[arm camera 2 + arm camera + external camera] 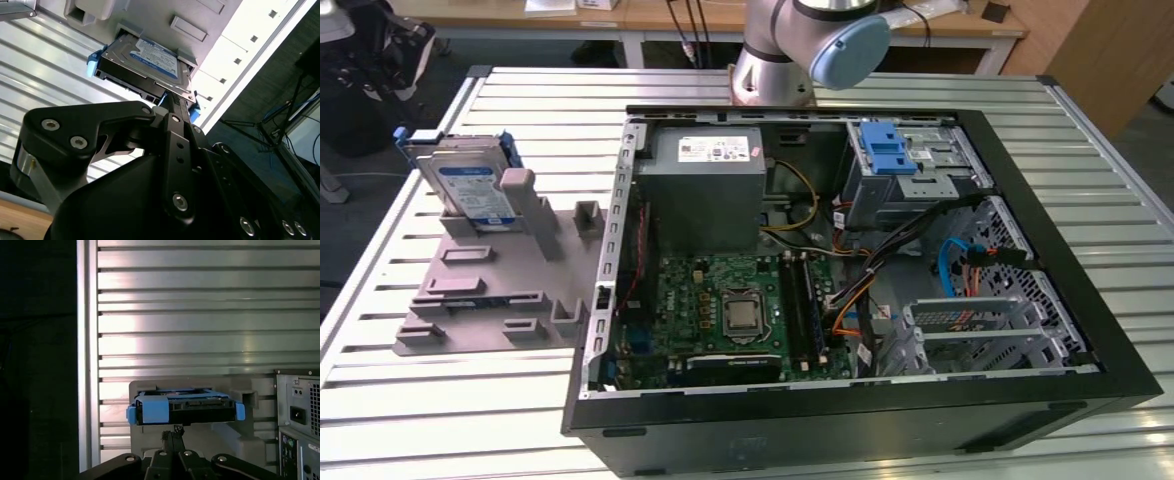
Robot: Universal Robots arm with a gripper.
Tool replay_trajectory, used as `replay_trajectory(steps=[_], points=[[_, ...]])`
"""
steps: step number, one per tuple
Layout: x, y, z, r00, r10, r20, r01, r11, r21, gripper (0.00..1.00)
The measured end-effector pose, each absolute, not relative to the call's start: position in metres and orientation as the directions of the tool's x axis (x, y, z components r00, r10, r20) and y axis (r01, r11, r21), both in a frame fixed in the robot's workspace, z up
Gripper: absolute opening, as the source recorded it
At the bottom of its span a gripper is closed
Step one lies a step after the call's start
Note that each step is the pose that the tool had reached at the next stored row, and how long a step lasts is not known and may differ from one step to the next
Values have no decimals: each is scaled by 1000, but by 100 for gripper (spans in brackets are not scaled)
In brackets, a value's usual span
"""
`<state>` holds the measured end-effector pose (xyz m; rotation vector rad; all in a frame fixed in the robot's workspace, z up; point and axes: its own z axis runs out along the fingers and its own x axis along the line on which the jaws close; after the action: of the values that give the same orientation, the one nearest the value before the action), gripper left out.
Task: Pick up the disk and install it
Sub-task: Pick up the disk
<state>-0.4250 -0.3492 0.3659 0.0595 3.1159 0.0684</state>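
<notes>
Claw [174,430] pressed together, empty, facing disk [467,185] standing in grey stand [474,300], exterior view's upper left. Risk: ramming disk edge, tipping it.

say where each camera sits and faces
exterior view: high off the arm, looking down on the open computer case and the disk in its grey holder; arm base shows
second wrist view: behind the gripper, looking along it at the disk's label
first wrist view: behind the gripper, facing the disk's edge
shared: the disk in all; gripper in both wrist views
</notes>
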Motion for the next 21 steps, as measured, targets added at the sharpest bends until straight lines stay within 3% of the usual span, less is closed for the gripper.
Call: replay_trajectory(steps=[21], points=[[-425,-349,366,-989,-147,-24,-148,988,44,11]])
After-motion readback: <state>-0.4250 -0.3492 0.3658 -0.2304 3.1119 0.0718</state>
